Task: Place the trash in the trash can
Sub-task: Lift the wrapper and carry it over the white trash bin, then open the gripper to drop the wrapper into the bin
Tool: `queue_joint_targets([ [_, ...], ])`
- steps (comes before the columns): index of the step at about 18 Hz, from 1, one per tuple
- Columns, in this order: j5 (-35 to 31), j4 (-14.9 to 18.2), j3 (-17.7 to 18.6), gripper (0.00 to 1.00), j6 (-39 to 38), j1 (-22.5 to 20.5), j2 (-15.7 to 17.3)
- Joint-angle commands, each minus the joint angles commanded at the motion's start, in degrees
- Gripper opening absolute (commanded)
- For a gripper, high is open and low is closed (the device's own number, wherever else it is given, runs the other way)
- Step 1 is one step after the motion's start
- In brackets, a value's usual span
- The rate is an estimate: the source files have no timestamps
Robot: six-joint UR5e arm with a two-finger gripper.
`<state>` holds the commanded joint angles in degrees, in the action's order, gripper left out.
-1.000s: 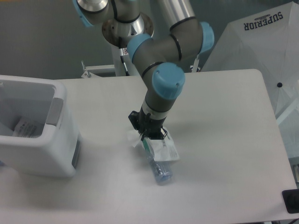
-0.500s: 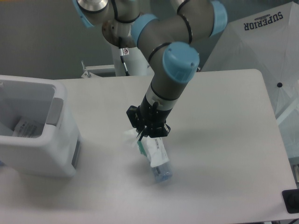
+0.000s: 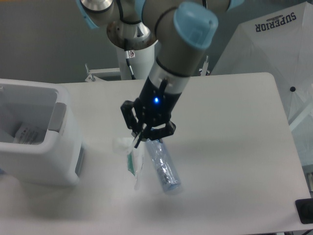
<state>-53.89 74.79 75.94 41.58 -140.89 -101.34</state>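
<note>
End effector [image 3: 145, 135] has risen off the desk [image 3: 234, 147] since a second ago, and we see it pinching the wrapper [image 3: 133, 161], now dangling clear of the bottle [image 3: 164, 166] lying below, so carrying left to the trash can [image 3: 36, 142] looks next.

I have just one fixed view, high at the front, looking steeply down over the worktop [image 3: 230, 147] toward the arm's base at the back. It sits at middling range: the trash can [image 3: 36, 142] is clipped at my left edge, and the worktop's near edge runs off the bottom.
</note>
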Motion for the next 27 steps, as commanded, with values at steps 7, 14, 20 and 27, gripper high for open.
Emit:
queue_joint_targets([
  [7, 5.8, 0.0, -0.71, 0.0, -5.01, 1.58, 5.54],
  [14, 7.57, 0.09, 0.25, 0.0, -7.04, 7.99, 10.02],
  [20, 7.66, -0.09, 1.93, 0.0, -6.86, 11.6, 12.93],
  [27, 7.57, -0.26, 3.5, 0.0, -6.42, 13.36, 12.14],
])
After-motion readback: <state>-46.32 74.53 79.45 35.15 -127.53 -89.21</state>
